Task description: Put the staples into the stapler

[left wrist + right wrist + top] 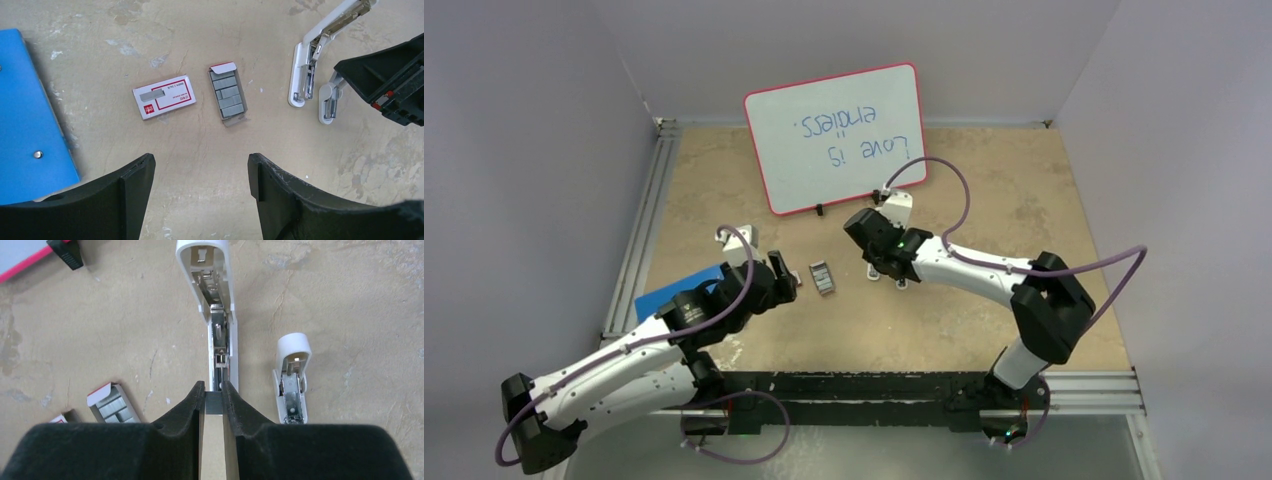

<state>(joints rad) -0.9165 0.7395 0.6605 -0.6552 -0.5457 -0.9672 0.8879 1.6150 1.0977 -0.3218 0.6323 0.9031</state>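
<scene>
Blue folder [30, 110] lies far left of the stapler [222, 340], at the table's [984, 180] edge. Left jaws hang wide open, gripping nothing, over bare table well left of the stapler. Next along, the red-and-white box [164, 96] lies flat, nearer the stapler. Then the grey tray [234, 120], nearer again but apart from the stapler, with staples [228, 93] lying in rows inside. And the stapler itself is flipped open on the table, white lid thrown back, metal channel bared. Right jaws are pinched on a grey strip of staples [215, 403], right at the channel's near end. Just right of the stapler sits a stubby white object [291, 380].
</scene>
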